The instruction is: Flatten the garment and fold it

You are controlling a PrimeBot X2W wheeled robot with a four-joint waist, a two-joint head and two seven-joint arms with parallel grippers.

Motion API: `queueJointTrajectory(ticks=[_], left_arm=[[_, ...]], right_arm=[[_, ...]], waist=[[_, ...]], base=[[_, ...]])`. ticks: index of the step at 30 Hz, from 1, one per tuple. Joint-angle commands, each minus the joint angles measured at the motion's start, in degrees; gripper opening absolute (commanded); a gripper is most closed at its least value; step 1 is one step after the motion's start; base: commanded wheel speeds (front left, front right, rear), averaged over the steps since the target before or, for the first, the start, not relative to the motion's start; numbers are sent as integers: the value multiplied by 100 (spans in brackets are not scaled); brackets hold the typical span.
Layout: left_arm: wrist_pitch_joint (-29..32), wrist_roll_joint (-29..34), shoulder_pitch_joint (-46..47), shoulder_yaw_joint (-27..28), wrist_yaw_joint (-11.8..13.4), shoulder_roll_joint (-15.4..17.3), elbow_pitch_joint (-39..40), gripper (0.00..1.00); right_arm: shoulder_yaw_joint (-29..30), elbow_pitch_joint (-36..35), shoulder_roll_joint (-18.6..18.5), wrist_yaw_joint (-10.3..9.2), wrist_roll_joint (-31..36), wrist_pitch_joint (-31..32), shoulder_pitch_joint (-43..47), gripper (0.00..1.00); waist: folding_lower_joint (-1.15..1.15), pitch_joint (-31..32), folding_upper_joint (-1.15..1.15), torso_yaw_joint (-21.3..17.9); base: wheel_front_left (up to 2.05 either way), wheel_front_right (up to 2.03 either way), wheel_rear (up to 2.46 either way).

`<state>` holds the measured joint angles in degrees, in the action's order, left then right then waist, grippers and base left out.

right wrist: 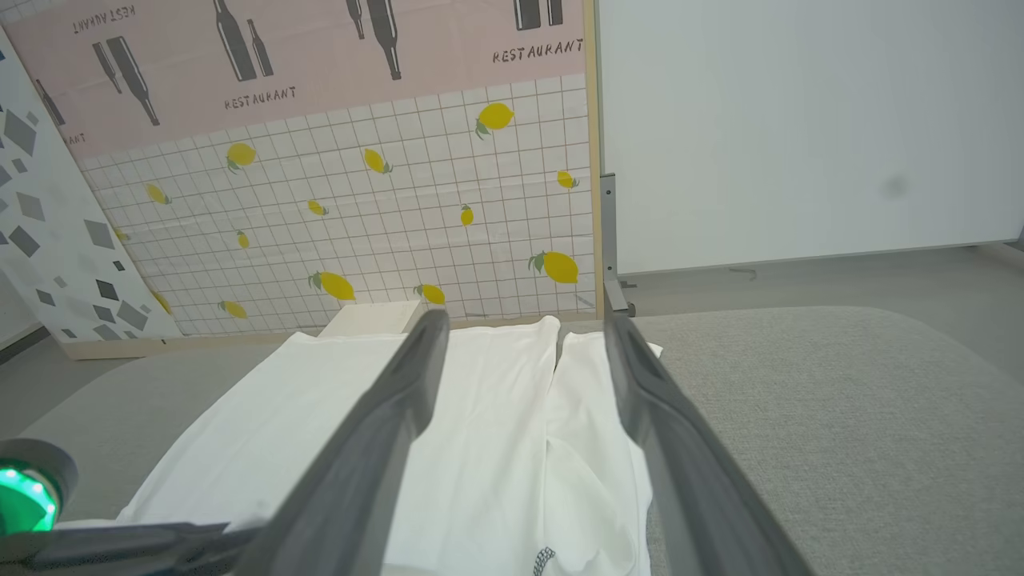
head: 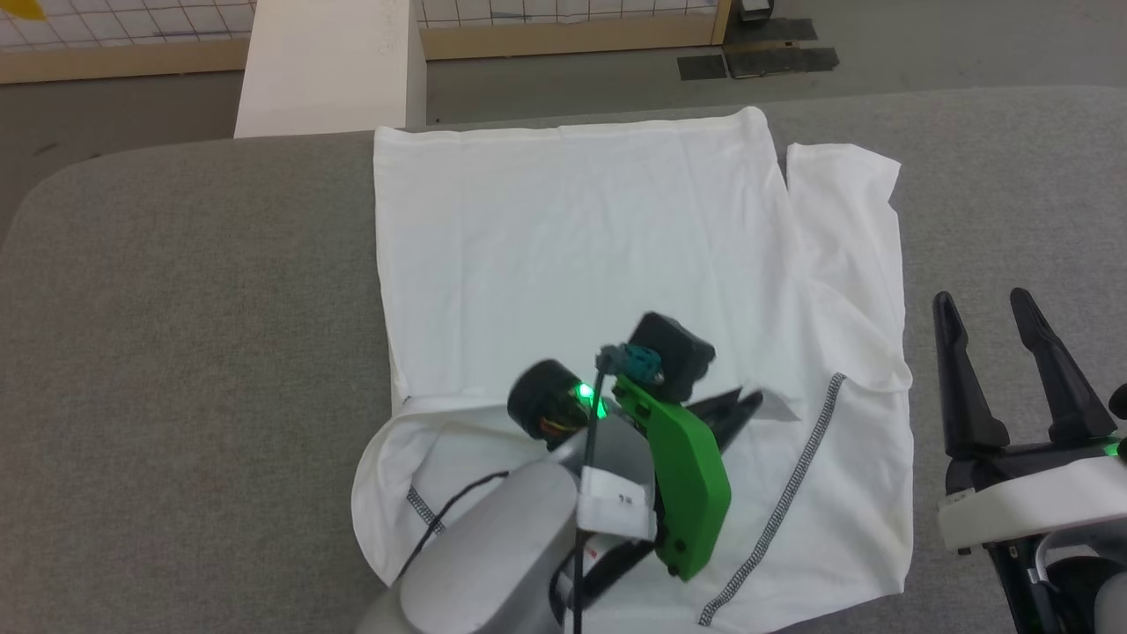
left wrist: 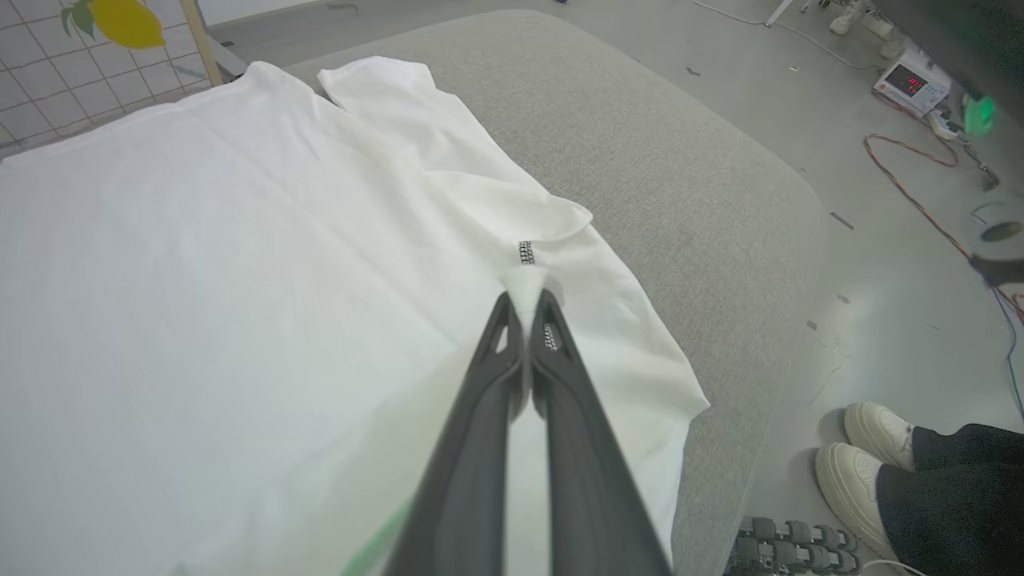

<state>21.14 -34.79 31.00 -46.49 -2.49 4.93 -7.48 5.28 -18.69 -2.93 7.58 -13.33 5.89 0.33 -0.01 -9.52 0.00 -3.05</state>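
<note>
Table [head: 176, 352] of grey fabric is carrying one white garment [head: 572, 246], lemon-tiled wall [right wrist: 400, 208] is standing behind; left gripper [left wrist: 526, 300] is pinching its fold, right gripper [head: 982, 299] is hanging spread, empty.

A white box [head: 330, 66] stands at the far edge of the grey tabletop [head: 176, 352], before a tiled panel [right wrist: 360, 224] printed with lemons. On the floor [left wrist: 880, 320] beside the tabletop are a person's white shoes [left wrist: 868, 456], loose cables [left wrist: 920, 184] and a small device [left wrist: 912, 80] showing red digits.
</note>
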Motion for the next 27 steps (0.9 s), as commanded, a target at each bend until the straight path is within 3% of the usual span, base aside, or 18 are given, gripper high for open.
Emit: queueJointTrajectory(ticks=[1, 9, 16, 17, 18, 19, 27], left_arm=[[-69, 18, -131, -145, -45, -55, -158, 0], [-260, 84, -434, -922, -193, -172, -1305, 0], [-598, -14, -430, -1181, -272, -199, -2227, 0], [-638, -80, -424, -1219, -286, -201, -2286, 13], [-670, -169, -426, -1236, -295, -202, -2295, 60], [-704, -288, -414, -1252, -310, -202, -2273, 100], [-1785, -890, -231, -562, -126, -175, -1524, 100]], right_arm=[[23, -31, 5, -9, -29, 9, 79, 100], [-28, -12, 5, -9, -55, 14, 77, 100], [-117, 18, 5, -9, -35, 14, 20, 100], [-124, 26, 5, -9, -28, 16, 19, 100], [-126, 31, 5, -9, -23, 17, 19, 100], [-125, 38, 5, -9, -20, 18, 18, 100], [-48, 19, 5, -9, 24, 93, 95, 100]], waist=[[1, -7, 0, 2], [1, -85, 0, 3], [1, -162, 0, -36], [1, -163, 0, -38], [1, -162, 0, -38], [1, -152, 0, -33], [1, 47, 0, 122]], base=[[0, 0, 0], [0, 0, 0], [0, 0, 0], [0, 0, 0], [0, 0, 0], [0, 0, 0], [0, 0, 0]])
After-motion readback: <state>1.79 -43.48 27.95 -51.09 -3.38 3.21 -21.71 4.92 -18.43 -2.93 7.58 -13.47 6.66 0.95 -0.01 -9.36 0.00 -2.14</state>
